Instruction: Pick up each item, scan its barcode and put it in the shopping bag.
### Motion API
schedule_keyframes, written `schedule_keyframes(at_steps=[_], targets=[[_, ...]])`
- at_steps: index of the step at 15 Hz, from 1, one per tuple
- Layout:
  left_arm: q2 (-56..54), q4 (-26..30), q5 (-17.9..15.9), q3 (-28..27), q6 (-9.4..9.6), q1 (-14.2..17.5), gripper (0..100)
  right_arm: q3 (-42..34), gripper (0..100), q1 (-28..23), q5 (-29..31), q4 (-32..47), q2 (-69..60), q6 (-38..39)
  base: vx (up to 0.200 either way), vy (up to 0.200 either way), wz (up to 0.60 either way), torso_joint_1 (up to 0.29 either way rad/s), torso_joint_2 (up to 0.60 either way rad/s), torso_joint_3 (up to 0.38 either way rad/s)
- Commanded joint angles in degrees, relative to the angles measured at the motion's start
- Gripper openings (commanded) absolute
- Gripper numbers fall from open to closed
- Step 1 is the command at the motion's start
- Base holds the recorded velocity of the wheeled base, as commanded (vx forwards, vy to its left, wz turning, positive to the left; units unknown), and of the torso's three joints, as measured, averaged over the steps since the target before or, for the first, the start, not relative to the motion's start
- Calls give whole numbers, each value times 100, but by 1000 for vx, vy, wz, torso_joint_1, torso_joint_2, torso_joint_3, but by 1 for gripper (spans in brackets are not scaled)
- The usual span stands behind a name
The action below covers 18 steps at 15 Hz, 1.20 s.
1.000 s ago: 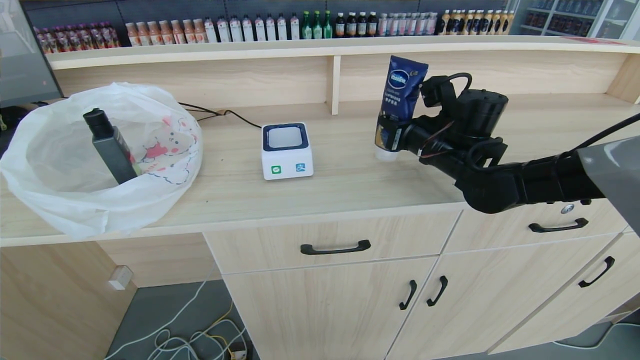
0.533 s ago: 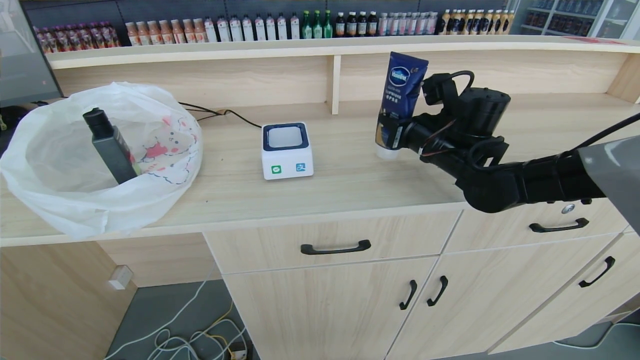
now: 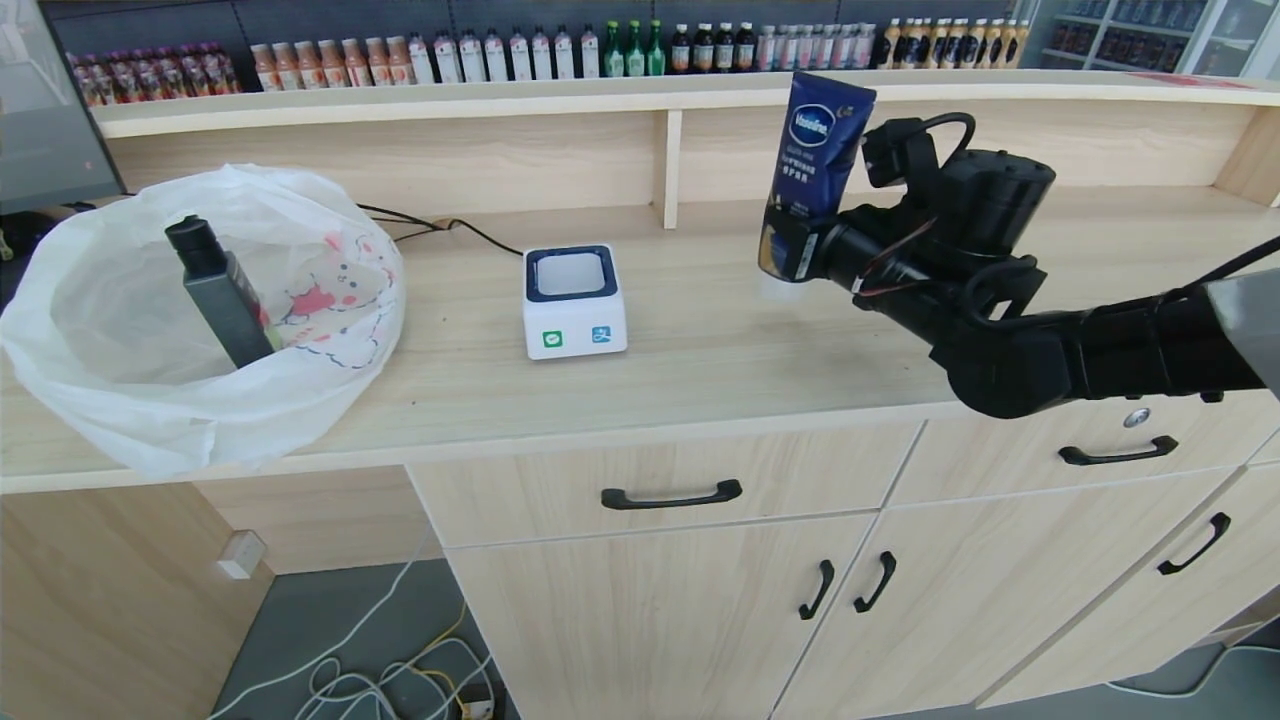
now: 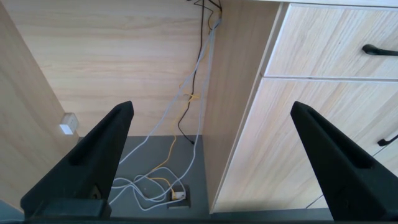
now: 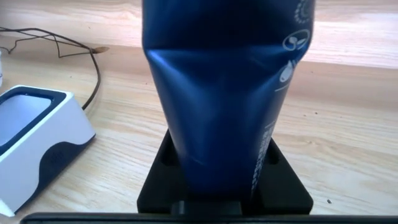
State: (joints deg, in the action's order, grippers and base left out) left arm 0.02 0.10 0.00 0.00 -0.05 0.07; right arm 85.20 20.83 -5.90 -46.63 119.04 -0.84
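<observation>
Right gripper (image 3: 795,262) clamps blue tube (image 3: 815,150) near its cap end, upright, above counter (image 3: 700,370), right of scanner (image 3: 573,300). Best carried level over scanner's window, barcode side turned down. Shopping bag (image 3: 150,400) sits left of scanner. Left gripper (image 4: 211,162) spread wide, empty.

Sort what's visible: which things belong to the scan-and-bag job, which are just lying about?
Job: dark blue plastic squeeze tube in the right gripper; white cube scanner with blue top; white plastic shopping bag; grey bottle with black cap inside it.
Lying about: drink bottles on the back shelf; cables on the floor.
</observation>
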Motion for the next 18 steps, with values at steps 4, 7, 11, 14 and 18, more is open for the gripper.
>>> schedule_keyframes(at_steps=[4, 7, 11, 14, 18], targets=[[-2, -1, 0, 0, -4, 1, 100, -1322, 0, 298, -25, -707, -944, -188, 0, 0, 0, 0, 0, 0], [-2, -1, 0, 0, 5, -7, 100, -2957, 0, 562, -8, -1489, -1691, -320, 0, 0, 0, 0, 0, 0], [-2, -1, 0, 0, -4, 1, 100, -3906, 0, 1388, 10, -2061, -2377, -874, 0, 0, 0, 0, 0, 0], [-2, -1, 0, 0, -4, 1, 100, -4433, 0, 1907, 230, -2122, -2570, -1129, 0, 0, 0, 0, 0, 0], [-2, -1, 0, 0, 5, 1, 100, -5163, 0, 1986, 230, -3010, -2491, -1665, 0, 0, 0, 0, 0, 0]])
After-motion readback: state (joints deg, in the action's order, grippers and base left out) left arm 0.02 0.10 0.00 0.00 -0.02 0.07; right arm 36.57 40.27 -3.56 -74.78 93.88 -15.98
